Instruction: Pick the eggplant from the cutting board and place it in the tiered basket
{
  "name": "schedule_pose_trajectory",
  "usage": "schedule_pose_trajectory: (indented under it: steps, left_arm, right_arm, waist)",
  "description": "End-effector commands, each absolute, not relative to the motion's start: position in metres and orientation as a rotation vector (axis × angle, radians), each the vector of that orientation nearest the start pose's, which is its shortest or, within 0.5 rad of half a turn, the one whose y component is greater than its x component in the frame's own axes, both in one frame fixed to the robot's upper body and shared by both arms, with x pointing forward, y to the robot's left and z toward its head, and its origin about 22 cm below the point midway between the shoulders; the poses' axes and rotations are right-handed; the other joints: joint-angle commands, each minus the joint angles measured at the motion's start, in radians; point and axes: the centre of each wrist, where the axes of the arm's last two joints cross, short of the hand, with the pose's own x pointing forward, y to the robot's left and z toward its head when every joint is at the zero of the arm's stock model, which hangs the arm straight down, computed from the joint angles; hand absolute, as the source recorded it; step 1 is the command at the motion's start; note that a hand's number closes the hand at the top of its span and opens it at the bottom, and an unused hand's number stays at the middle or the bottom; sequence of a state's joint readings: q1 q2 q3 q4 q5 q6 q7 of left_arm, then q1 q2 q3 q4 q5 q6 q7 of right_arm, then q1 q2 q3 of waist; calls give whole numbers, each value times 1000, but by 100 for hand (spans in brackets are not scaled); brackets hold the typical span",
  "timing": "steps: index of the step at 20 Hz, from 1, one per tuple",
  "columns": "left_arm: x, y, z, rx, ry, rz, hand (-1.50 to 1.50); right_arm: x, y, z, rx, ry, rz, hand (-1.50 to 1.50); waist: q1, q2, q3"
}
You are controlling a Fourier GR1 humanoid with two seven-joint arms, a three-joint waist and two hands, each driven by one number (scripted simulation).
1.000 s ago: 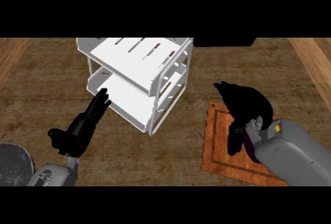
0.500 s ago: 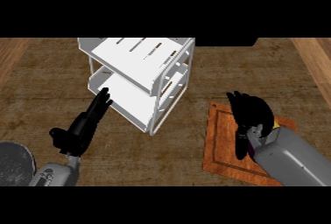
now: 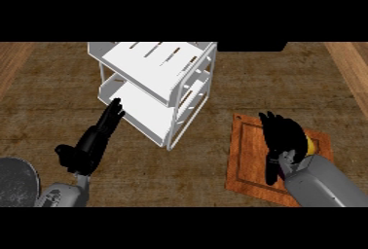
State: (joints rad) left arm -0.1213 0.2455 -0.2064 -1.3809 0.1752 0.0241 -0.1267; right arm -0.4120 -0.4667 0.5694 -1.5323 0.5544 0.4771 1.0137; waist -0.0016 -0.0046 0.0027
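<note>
Right hand (image 3: 282, 137) sits over the cutting board (image 3: 248, 158), fingers curled downward toward the board's middle; whether they're wrapped round anything can't be told, since the hand and its grey forearm (image 3: 320, 182) cover what's below. Eggplant itself isn't identifiable in the head view; only a small yellow-orange patch (image 3: 311, 144) peeks out at the hand's right side, nr the board's right edge, and what it belongs to is unclear.

Cutting board is orange-brown w/ a groove running round its rim, lying on the counter (image 3: 215, 73) toward the counter's right side, slightly rotated. Forearm crosses the board's near right corner.

Tiered basket (image 3: 161, 82) is white, w/ slotted shelves stacked one above another, standing toward the counter's far edge, left of centre. It's well apart from the board, w/ bare dark wood-grain counter between them.

Left hand (image 3: 93, 143) is at the counter's left side, fingers straight and relaxed, pointing up toward the basket's lower shelf; fingertips (image 3: 115, 104) are just beside the lower shelf's left edge, contact unclear. It holds nothing.

Grey round object (image 3: 16, 182) shows at the counter's near left corner, just beside the left forearm, partly cut off by the view's edge.
</note>
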Motion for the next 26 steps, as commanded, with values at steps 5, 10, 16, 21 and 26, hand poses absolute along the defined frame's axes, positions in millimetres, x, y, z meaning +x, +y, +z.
schedule_pose_trajectory:
  steps: [5,10,16,21,26]
  left_arm:
    - [267,237,-17,-74,-1520,-237,0]
    - [273,228,-25,-73,-1525,-223,0]
    - [268,246,-9,-73,-1523,-230,0]
    - [258,234,-18,-71,-1525,-238,0]
    - [247,246,-23,-60,-1526,-234,0]
  right_arm:
    - [288,-191,59,-977,-438,1224,-150]
    - [301,-214,35,-952,-427,1230,-150]
    - [282,-219,9,-933,-440,1225,-150]
    - [286,-207,-1,-875,-595,1166,150]
    - [294,-216,-3,-908,-700,1210,150]
  waist:
    - [0,3,-3]
    - [1,6,-3]
    - [2,4,-3]
    - [5,5,-2]
    - [7,5,-3]
